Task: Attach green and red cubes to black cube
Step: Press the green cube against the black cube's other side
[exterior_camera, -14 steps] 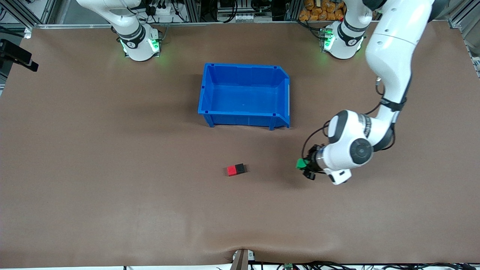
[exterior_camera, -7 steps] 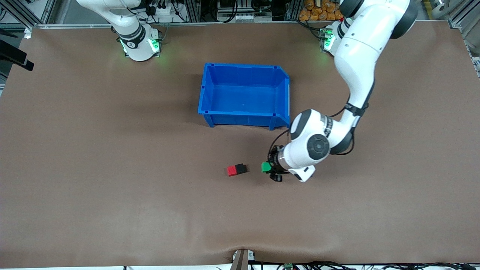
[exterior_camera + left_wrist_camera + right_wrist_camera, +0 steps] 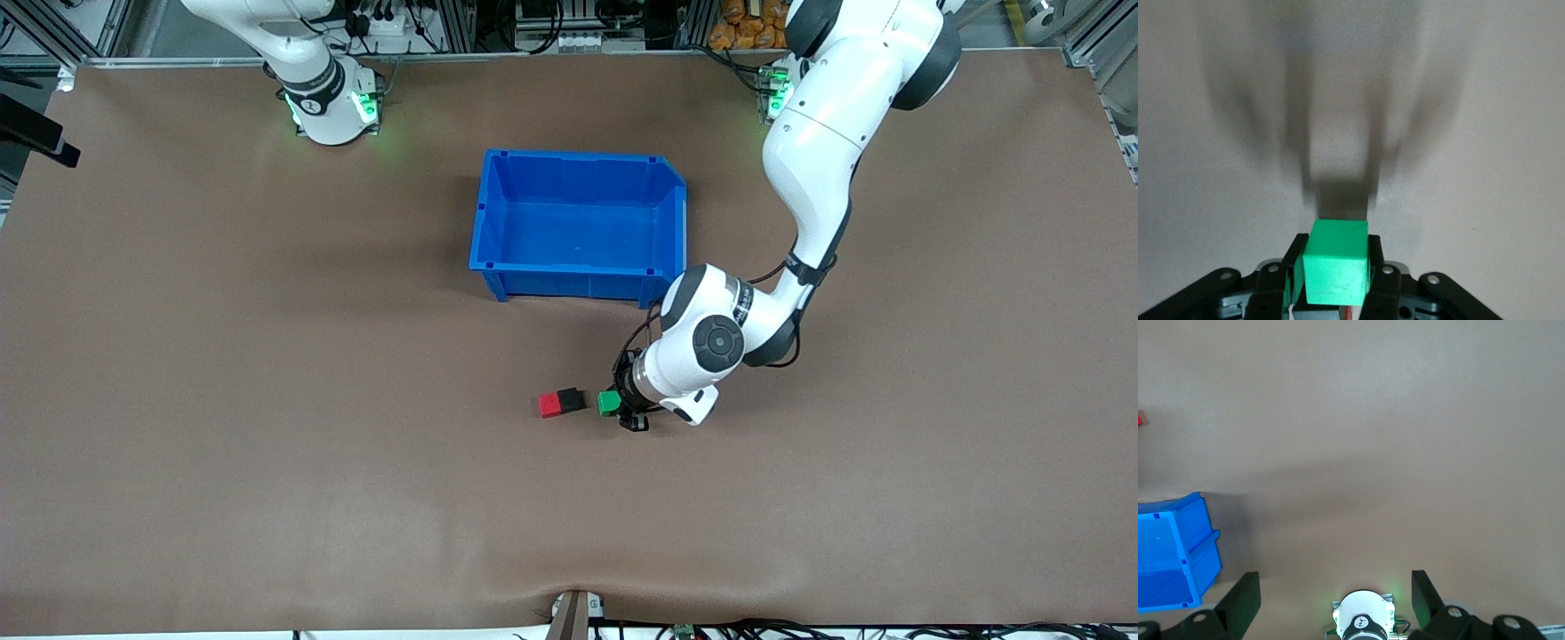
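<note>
Left gripper [image 3: 612, 405] clamping green cube [image 3: 608, 403]

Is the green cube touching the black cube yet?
No: in the front view the green cube, held in the left gripper, shows a strip of table between it and the black cube.

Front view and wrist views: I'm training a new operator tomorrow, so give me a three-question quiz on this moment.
1. True or false: the red cube touches the black cube.
2. What does the left gripper hold? A) the green cube B) the red cube C) nothing
3. Fill in: the right gripper is ____ and holds nothing.

Key
1. True; they sit joined on the table, nearer the front camera than the blue bin.
2. A; its fingers clamp the green cube, beside the black cube with a gap left.
3. Open.
</note>
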`<state>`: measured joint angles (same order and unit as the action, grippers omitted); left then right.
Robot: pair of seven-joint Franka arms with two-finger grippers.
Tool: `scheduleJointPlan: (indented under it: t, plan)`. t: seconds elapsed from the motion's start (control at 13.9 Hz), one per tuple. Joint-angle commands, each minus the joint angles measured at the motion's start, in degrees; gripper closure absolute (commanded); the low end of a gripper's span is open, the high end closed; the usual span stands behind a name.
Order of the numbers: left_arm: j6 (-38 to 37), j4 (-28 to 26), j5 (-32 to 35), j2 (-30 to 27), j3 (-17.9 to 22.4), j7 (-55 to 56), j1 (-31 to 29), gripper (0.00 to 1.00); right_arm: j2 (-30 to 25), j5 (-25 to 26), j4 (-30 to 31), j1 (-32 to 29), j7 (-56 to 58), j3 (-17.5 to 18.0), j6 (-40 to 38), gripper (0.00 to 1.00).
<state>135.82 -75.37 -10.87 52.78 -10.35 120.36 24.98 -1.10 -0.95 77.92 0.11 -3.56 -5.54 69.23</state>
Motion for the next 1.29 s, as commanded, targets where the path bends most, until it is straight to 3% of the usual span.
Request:
scheduleJointPlan:
  t: [0.0,1.22]
  plan:
    - [0.2,1.7,-1.0,0.8,0.9,0.9,1.5,1.00,0.0,-0.6,-0.8,-0.9,-0.4,0.3,-0.5,0.00]
    - [5.0,1.8,-0.6,3.0,1.5,0.3,4.6,1.00,0.1,-1.6,-0.8,-1.3,-0.4,0.7,0.0,0.00]
